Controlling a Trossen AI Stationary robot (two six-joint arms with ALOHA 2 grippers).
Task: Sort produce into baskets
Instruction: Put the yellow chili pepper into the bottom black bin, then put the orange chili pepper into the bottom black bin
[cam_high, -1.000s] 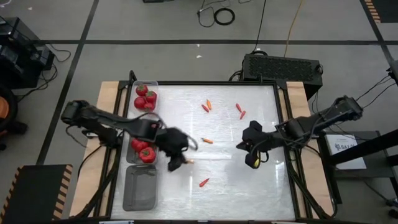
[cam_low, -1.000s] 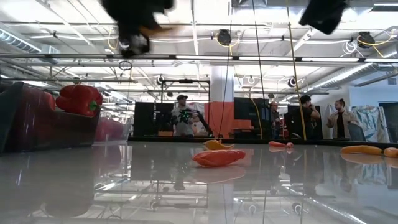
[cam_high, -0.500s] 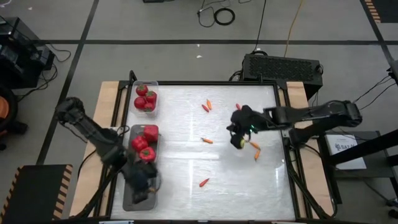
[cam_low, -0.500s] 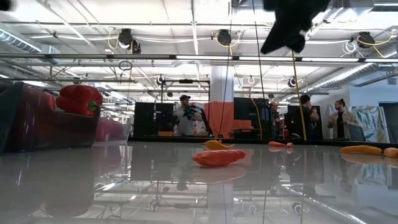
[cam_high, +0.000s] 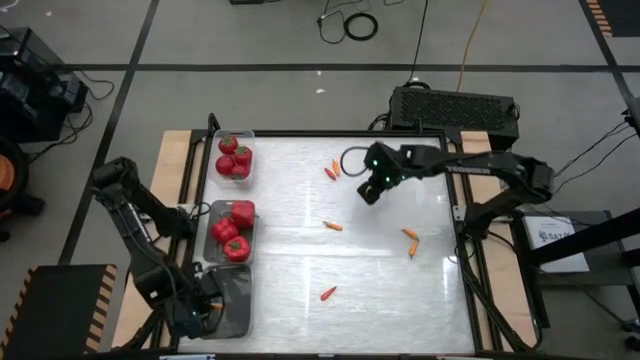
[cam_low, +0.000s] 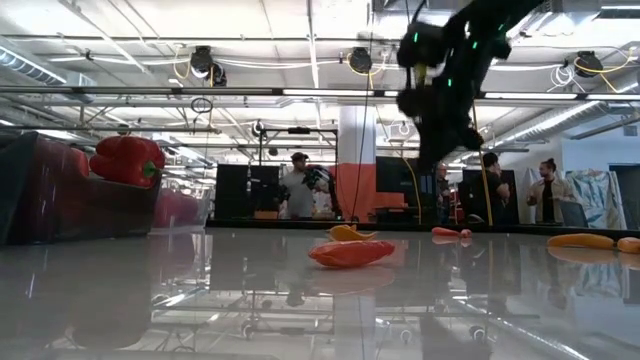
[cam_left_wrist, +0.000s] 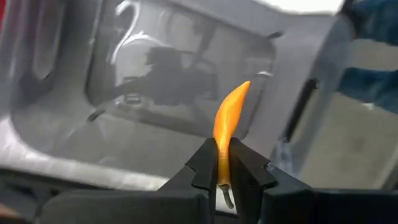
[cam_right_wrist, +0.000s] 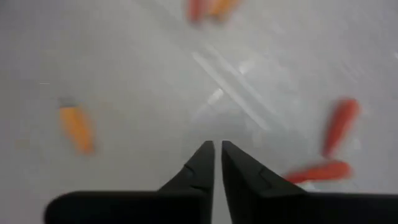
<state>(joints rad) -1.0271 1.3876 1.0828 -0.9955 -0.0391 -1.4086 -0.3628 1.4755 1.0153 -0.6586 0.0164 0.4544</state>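
My left gripper (cam_high: 203, 308) is at the near left, over the near clear tray (cam_high: 237, 318), shut on a thin orange chili (cam_left_wrist: 229, 115). My right gripper (cam_high: 367, 194) hangs above the far middle of the table, shut and empty (cam_right_wrist: 217, 149). Tomatoes (cam_high: 233, 158) lie in the far tray (cam_high: 249, 138) and red peppers (cam_high: 231, 232) in the middle tray (cam_high: 213, 258). Loose chilies lie on the table: a pair at the far middle (cam_high: 333, 170), one in the centre (cam_high: 333, 226), a pair at the right (cam_high: 410, 241), and one near the front (cam_high: 328, 293). My left gripper pinches the orange chili near its stem end (cam_left_wrist: 220, 163) between its two fingertips. The chili runs on past the fingertips along their line, its curved pointed tip (cam_left_wrist: 244, 86) free. It is lifted clear above the tray's floor.
Wooden side rails (cam_high: 170, 160) run along the table's left and right edges. In the low view a red-orange chili (cam_low: 350, 253) lies mid-table and a red pepper (cam_low: 126, 160) shows at the left. People stand in the room beyond.
My left gripper has gone from the table's middle toward the near left corner, carrying the orange chili over the near tray. My right gripper has gone from right of centre toward the far edge and somewhat left. Two orange chilies now show where it hung.
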